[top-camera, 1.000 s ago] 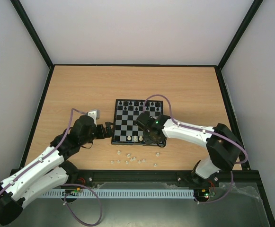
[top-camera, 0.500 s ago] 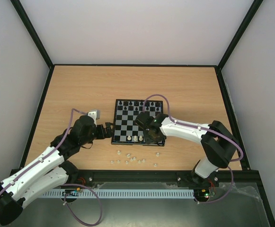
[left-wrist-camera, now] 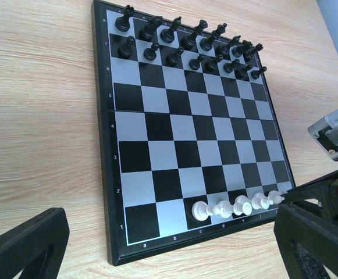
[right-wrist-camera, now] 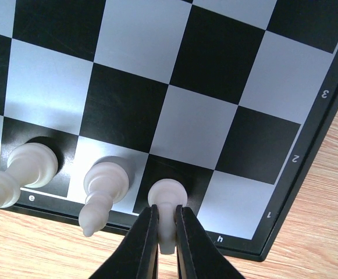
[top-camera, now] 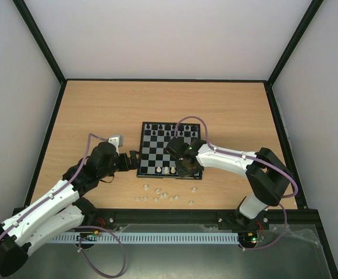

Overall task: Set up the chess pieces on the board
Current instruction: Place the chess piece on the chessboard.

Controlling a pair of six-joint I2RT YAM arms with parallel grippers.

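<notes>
My right gripper is pinched tight on one little white piece. That piece stands on a dark square in the near row of the board, one square in from the corner. Other white pieces stand in a line beside it. Loose white pieces lie on the table just in front of the board. The black pieces fill the two far rows. My left gripper sits by the board's left side, its fingers wide apart and holding nothing.
</notes>
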